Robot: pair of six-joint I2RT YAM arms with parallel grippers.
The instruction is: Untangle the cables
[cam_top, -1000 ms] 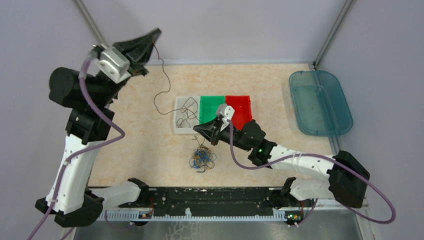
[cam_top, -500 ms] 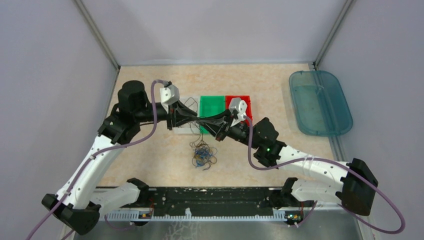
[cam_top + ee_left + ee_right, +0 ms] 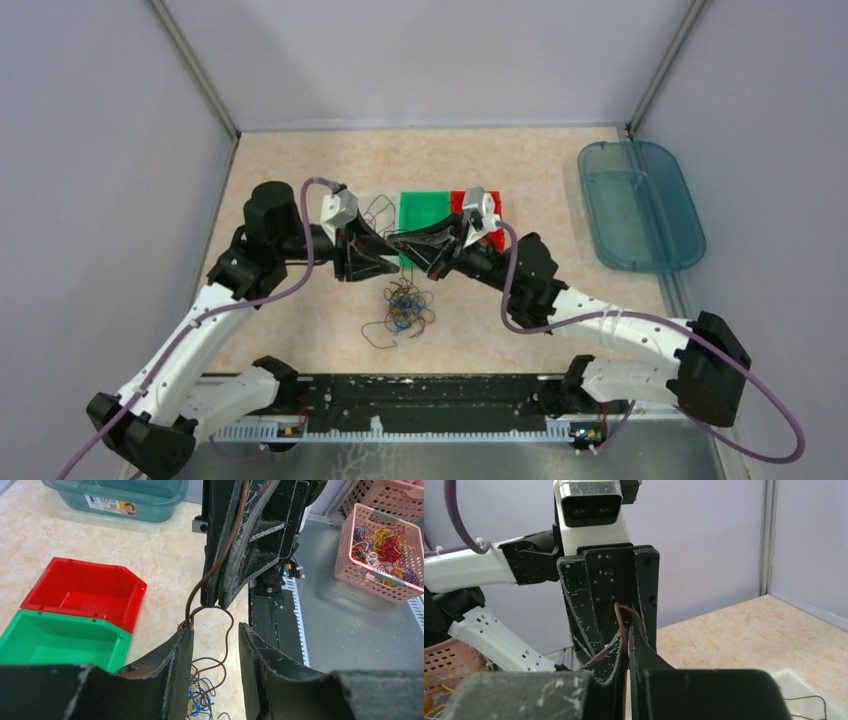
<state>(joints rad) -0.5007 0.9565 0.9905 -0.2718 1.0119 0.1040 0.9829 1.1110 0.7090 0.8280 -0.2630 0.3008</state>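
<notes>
Arms are bent inward, with the left gripper (image 3: 215, 626) and right gripper (image 3: 626, 637) set tip to tip above the near left corner of the green bin (image 3: 425, 210). Right fingers (image 3: 609, 660) are pinched on a brown cable (image 3: 212, 608); left fingers (image 3: 175, 650) are held narrowly apart around its loop. Cables (image 3: 402, 310) are bunched on the worktop (image 3: 300, 180), just near of the bins. A second earlier, the left arm was raised high at the far left.

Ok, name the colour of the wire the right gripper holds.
Brown wire, left wrist view.
</notes>
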